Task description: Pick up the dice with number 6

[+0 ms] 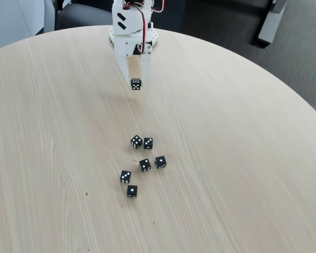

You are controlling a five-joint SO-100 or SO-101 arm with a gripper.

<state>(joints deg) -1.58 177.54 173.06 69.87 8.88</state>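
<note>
The dice with number 6 (136,84) is seen held at the tips of the gripper (135,84), pinched between the 2 white fingers (125,69), up near the arm base and apparently lifted clear of the table (242,158). The facing side is crowded with pips, about 6.

A cluster of 6 other dice (145,165) is left lower down, well apart from the held one.

Handling, as judged: small rigid cube, light, not fragile. Smooth faces are likely slippery, so slip or rotation is the main risk. Best held on 2 opposite flat faces, centred, never across edges or corners. Modest squeeze should be enough.
</note>
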